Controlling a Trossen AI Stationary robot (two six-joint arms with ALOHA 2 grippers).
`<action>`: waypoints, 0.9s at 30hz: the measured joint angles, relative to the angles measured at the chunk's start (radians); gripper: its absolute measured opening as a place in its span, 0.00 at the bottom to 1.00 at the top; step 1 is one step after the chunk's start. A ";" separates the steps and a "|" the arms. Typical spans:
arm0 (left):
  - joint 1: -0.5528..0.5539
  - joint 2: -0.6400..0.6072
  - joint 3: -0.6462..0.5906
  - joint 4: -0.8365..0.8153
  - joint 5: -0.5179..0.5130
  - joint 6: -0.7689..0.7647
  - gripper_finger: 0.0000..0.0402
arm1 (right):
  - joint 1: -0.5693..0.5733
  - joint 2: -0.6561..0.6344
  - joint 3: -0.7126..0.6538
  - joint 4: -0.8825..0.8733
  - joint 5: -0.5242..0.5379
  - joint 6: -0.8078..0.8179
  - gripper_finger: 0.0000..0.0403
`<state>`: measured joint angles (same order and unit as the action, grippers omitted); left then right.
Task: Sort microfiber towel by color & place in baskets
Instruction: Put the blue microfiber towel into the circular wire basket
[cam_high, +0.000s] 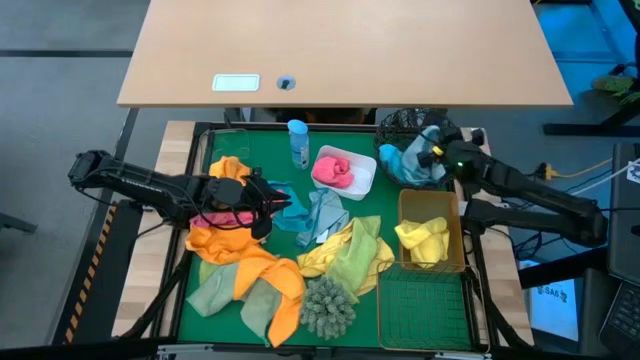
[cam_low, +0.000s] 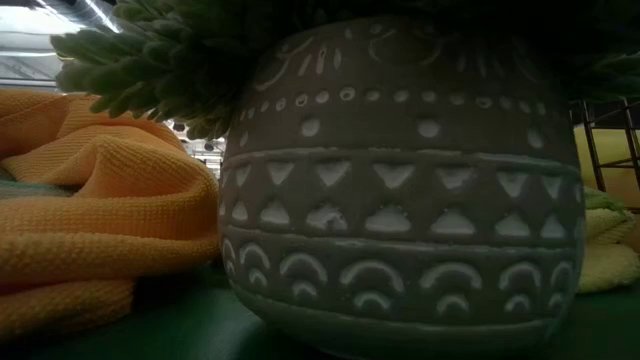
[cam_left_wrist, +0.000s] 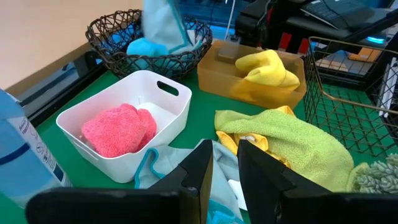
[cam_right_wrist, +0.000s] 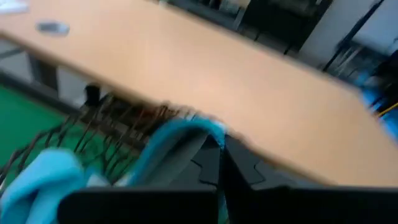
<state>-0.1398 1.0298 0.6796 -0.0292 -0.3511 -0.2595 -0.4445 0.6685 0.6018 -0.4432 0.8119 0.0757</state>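
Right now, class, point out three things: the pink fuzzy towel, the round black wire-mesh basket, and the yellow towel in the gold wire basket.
pink fuzzy towel (cam_left_wrist: 118, 129), left wrist view, its top surface.
round black wire-mesh basket (cam_left_wrist: 115, 57), left wrist view, its front wall.
yellow towel (cam_high: 425, 238), high view, its middle fold.

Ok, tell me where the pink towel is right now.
In the high view, the pink towel lies inside the white tub at the mat's far middle, between the small blue bottle and the black wire basket.

The high view looks straight down on the whole bench (cam_high: 200, 215). The low view sits at bench height, pressed close to a patterned pot (cam_low: 400, 190). Both wrist views face the round black basket (cam_left_wrist: 149, 43), also seen from above.
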 joint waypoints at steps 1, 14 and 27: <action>0.000 0.000 0.000 0.000 0.000 0.000 0.18 | -0.024 0.013 -0.010 -0.002 -0.046 0.014 0.01; 0.000 0.000 0.000 0.000 0.000 0.003 0.18 | -0.152 0.164 -0.041 -0.008 -0.343 0.033 0.01; 0.000 0.000 0.000 -0.077 0.001 -0.027 0.18 | -0.152 0.172 -0.041 -0.008 -0.440 0.032 0.30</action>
<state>-0.1398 1.0302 0.6800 -0.1058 -0.3504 -0.2868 -0.5964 0.8406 0.5610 -0.4507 0.3720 0.1078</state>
